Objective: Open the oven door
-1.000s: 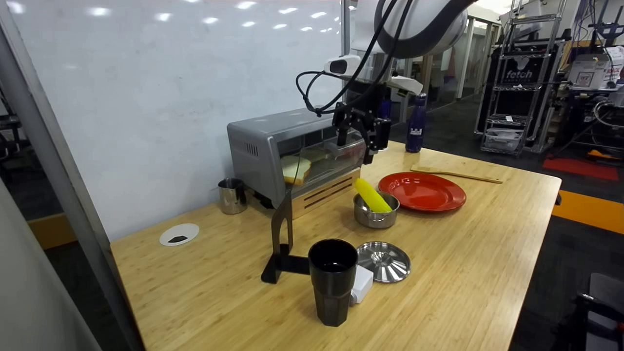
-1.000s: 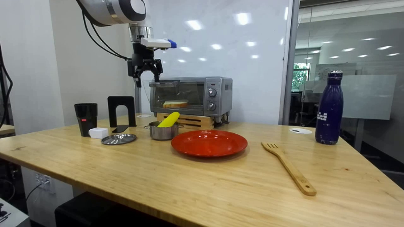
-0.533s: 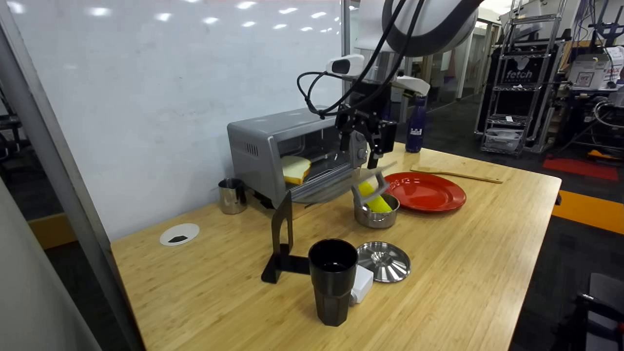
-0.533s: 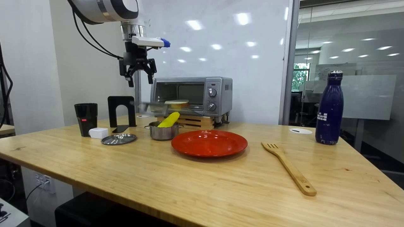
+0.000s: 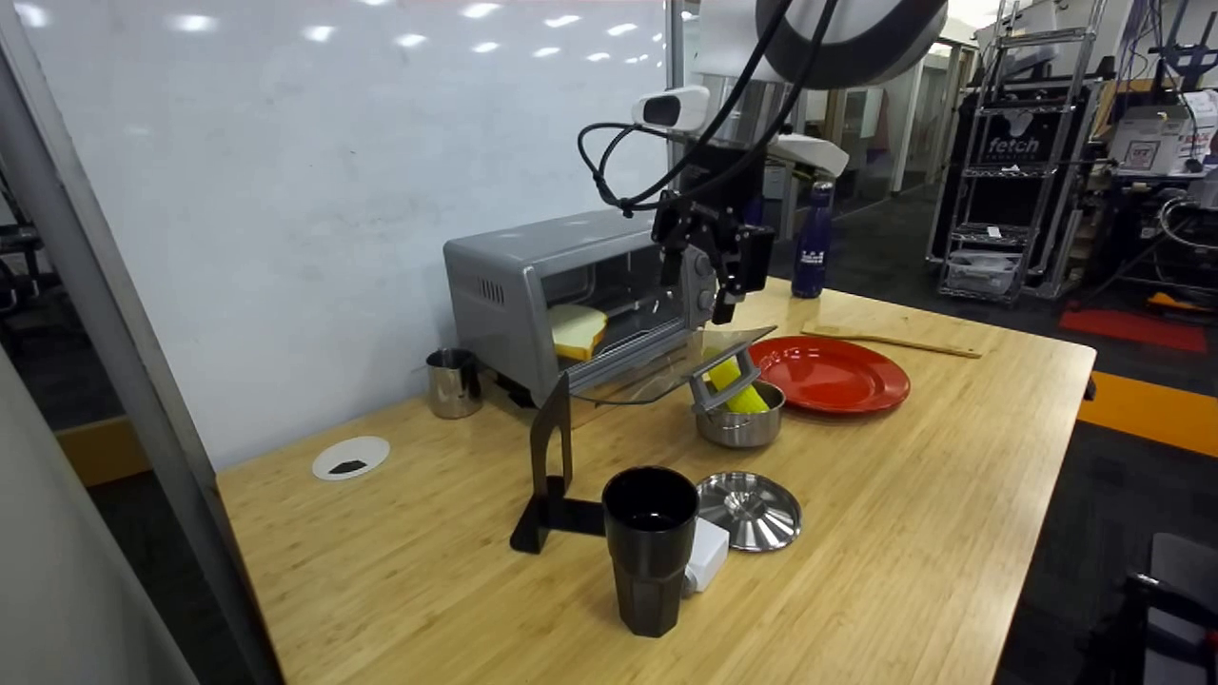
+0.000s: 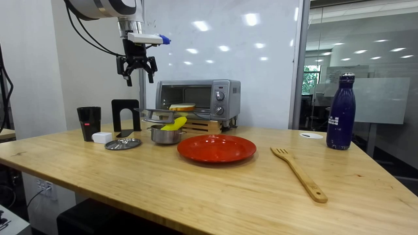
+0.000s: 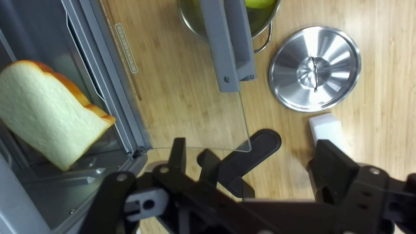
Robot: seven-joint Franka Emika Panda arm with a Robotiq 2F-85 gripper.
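Claw spread, holding nothing; oven door folded down below it, handle over the pot; pushing the door lower could catch the yellow item, tipping both.

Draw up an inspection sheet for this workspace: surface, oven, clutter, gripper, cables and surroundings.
Surface: light wood table; no spill seen.
Oven: door lowered, handle partly over the pot; bread slice inside.
Clutter: pot holding a yellow object, lid, black cup, black stand, white block, metal pitcher, red plate, wooden spatula, blue bottle.
Gripper: open, holding nothing.
Cables: black, looped near the gripper.
Surroundings: whiteboard behind the oven, metal rack farther off.
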